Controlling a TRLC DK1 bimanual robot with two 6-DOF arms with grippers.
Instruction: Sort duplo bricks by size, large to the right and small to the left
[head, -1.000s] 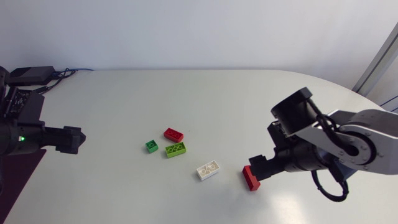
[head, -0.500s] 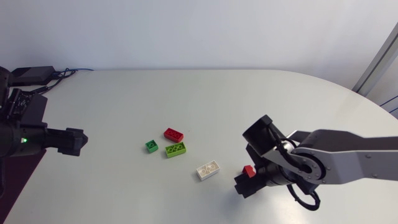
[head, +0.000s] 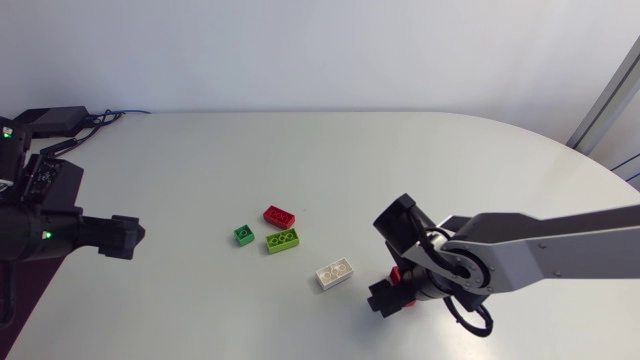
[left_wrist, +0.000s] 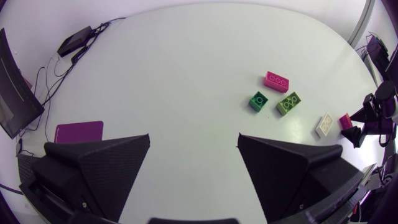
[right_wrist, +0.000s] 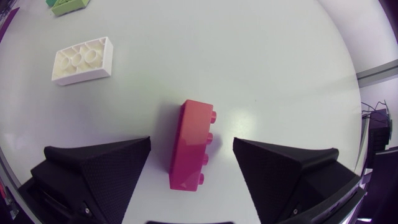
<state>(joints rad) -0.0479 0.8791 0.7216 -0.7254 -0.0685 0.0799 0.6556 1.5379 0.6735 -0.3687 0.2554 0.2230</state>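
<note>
A long red brick (right_wrist: 189, 146) lies on its side between the fingers of my open right gripper (right_wrist: 191, 149), with a gap on each side. From above, that gripper (head: 385, 298) covers most of the long red brick (head: 398, 274). A white brick (head: 334, 272) lies just left of it. Further left sit a lime brick (head: 283, 240), a small green brick (head: 244, 234) and a short red brick (head: 279, 215). My left gripper (head: 120, 237) is open and empty, raised at the far left. From the left wrist, the cluster lies far ahead of that gripper (left_wrist: 194, 143).
A black power adapter (head: 55, 118) with cables lies at the back left corner. A flat purple pad (left_wrist: 79, 132) sits by the left edge near my left arm. Bare white tabletop (head: 420, 170) spreads across the back and right.
My right arm has swung leftwards and lowered over the long red brick, which now lies between its fingers. The left gripper has shifted slightly forward.
</note>
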